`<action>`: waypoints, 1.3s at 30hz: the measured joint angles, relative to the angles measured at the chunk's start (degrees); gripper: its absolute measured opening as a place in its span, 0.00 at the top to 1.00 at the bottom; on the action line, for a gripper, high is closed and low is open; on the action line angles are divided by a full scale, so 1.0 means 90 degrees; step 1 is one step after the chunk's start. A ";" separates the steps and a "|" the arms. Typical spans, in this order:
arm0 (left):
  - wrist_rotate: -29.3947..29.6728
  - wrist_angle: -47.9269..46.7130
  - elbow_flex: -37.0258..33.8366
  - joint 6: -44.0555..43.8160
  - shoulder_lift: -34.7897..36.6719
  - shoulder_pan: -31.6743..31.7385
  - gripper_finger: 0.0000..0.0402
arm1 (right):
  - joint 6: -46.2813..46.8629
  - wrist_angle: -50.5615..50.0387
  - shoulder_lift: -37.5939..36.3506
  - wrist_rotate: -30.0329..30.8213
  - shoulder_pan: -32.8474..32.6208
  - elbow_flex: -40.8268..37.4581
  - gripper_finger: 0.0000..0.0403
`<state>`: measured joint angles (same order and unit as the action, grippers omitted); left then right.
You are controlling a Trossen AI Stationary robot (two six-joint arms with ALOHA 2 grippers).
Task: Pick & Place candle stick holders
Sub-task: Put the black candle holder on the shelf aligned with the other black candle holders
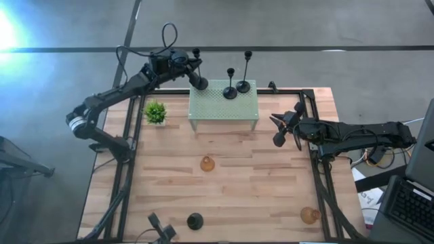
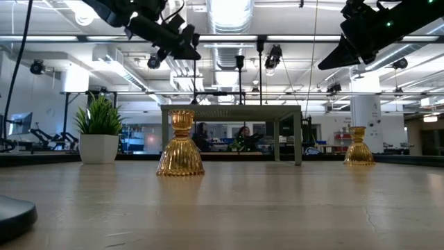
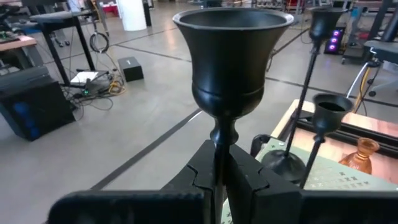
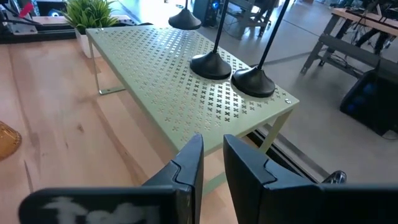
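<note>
My left gripper (image 3: 217, 163) is shut on a tall black candle stick holder (image 3: 231, 56) at the far left corner of the pale green stand (image 1: 224, 107). The holder's round base (image 1: 199, 83) is at that corner; whether it rests there I cannot tell. Two more black holders (image 1: 230, 93) (image 1: 243, 86) stand on their bases on the stand. Two amber glass holders (image 1: 207, 163) (image 1: 310, 215) and a short black one (image 1: 195, 221) sit on the table. My right gripper (image 4: 211, 146) hovers near the stand's right end, narrowly open and holding nothing. My left gripper pinches the thin stem (image 3: 217, 146) of the black holder between its two fingers, just under the knob below the cup. The fingers (image 3: 244, 177) come in about level from the table's far left and lie across the stem. The holder stands upright in the hold.
A small potted plant (image 1: 155, 112) stands on the table left of the stand. A black frame (image 1: 312, 135) runs along the table's left and right sides. Bare wood lies between the stand and the near edge around the amber holder (image 2: 180, 142).
</note>
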<state>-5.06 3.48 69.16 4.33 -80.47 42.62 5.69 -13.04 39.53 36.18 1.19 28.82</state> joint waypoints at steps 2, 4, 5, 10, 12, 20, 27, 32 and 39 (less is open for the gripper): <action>-0.0028 -0.0007 -0.0002 -0.0061 -0.0013 0.0054 0.96 | 0.0017 0.0000 0.0000 -0.0002 0.0000 0.0000 0.85; -0.0113 -0.0007 -0.0004 -0.0148 -0.0033 0.0116 0.96 | 0.0019 0.0007 0.0000 -0.0002 -0.0001 0.0000 0.85; -0.0163 -0.0012 -0.0008 -0.0167 -0.0044 0.0133 0.96 | 0.0021 0.0007 0.0000 -0.0002 -0.0002 0.0000 0.85; -0.0184 -0.0018 -0.0022 -0.0192 -0.0056 0.0175 0.96 | 0.0032 0.0017 0.0000 -0.0002 -0.0002 0.0000 0.85; -0.0189 0.0005 -0.0058 -0.0201 -0.0056 0.0199 0.96 | 0.0032 0.0019 0.0000 -0.0002 -0.0002 0.0000 0.85; -0.0330 0.0329 -0.0238 -0.0311 -0.0058 0.0285 0.96 | -0.0028 0.0170 0.0000 -0.0002 -0.0005 0.0000 0.86; -0.0485 0.0356 -0.0264 -0.0349 -0.0058 0.0326 0.96 | -0.0147 0.0329 -0.0002 -0.0005 -0.0005 0.0000 0.84; -0.0501 0.0377 -0.0271 -0.0346 -0.0093 0.0367 0.96 | -0.0157 0.0374 -0.0002 -0.0005 -0.0005 0.0000 0.85; -0.0632 0.0464 -0.0254 -0.0297 -0.0279 0.0390 0.96 | -0.0200 0.0403 -0.0002 -0.0005 -0.0005 0.0000 0.87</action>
<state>-10.75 7.66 66.88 1.65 -82.98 46.13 3.89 -9.41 39.51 36.14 1.15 28.82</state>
